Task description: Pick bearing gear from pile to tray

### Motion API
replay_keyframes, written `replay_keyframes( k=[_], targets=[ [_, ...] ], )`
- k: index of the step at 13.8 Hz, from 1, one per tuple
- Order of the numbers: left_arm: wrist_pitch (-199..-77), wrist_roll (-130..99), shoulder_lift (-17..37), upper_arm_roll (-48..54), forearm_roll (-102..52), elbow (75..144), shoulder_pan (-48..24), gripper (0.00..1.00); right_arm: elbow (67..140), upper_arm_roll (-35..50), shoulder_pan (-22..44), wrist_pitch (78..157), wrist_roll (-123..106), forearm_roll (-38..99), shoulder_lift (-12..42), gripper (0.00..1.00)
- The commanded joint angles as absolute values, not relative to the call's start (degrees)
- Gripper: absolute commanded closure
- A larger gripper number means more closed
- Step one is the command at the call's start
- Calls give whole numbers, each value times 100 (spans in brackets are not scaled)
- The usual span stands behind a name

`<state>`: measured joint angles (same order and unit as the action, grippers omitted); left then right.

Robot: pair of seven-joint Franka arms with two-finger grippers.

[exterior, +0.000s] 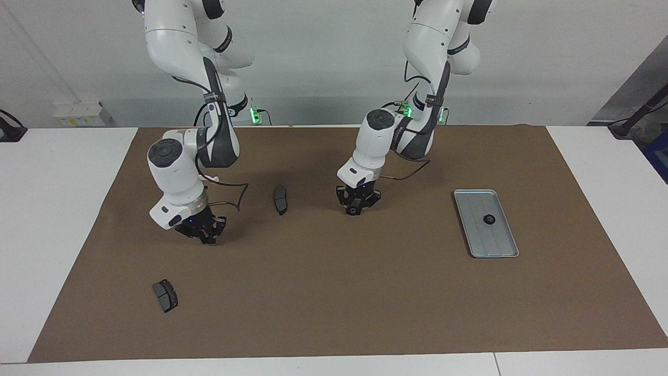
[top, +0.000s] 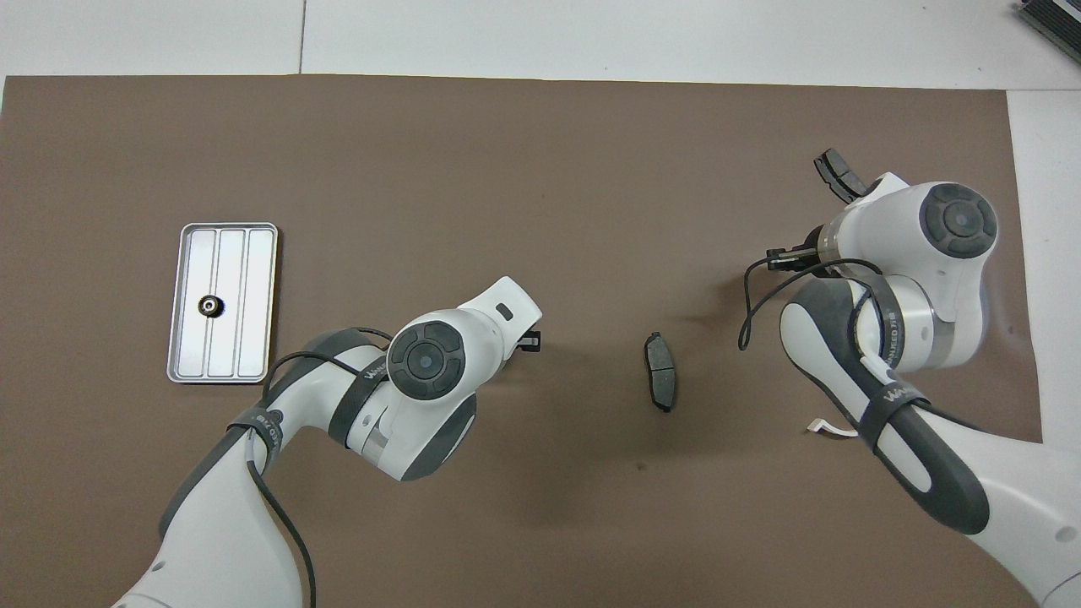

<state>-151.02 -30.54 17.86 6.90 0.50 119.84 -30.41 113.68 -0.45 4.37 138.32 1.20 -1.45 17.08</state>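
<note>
A white table (exterior: pixel 62 209) fills both views, and a brown mat (exterior: pixel 334 303) covers most of it from the upper band to the lower edge.

The right arm (exterior: pixel 177 172) comes down in the upper part of the facing view. The right gripper (exterior: pixel 207 239) is tilted low over bare mat in the middle band. Its fingertips are slightly apart, and I cannot tell whether anything sits between them. In the overhead view it shows at mid-height right of centre.

The left arm (exterior: pixel 376 141) descends near the top centre of the facing view. The left gripper (exterior: pixel 355 210) is down at the mat at frame centre, its fingers drawn in and pinching a small black ring (exterior: pixel 353 211).

The tray (exterior: pixel 501 245) lies flat at mid-height toward the left arm's end of the table, well apart from both grippers; the overhead view shows it at mid-height too (top: pixel 253 295).

One dark pad (exterior: pixel 280 199) lies between the two grippers at mid-frame. A second pad (exterior: pixel 165 295) lies in the lower part of the facing view at the right arm's end.

A tray ring (exterior: pixel 489 219) rests on the tray's ribbed floor.
</note>
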Motion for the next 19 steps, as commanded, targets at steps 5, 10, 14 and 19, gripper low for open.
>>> replay_keyframes(
  k=[5, 10, 14, 19],
  targets=[
    [-13546, -2735, 1627, 615, 44, 10855, -1603, 95, 11321, -9, 1659, 13403, 2202, -88, 1257, 100],
    [-13123, -866, 1433, 624, 35, 10977, 6, 94, 10820, -9, 2942, 13369, 3865, -131, 1573, 100],
    [-13034, 533, 1178, 624, 26, 11609, 868, 92, 10075, -9, 3682, 13316, 4629, -202, 2283, 100],
    [-13122, 554, 1046, 624, 0, 11970, 932, 88, 9352, -9, 4094, 13192, 4808, -211, 3049, 100]
  ],
)
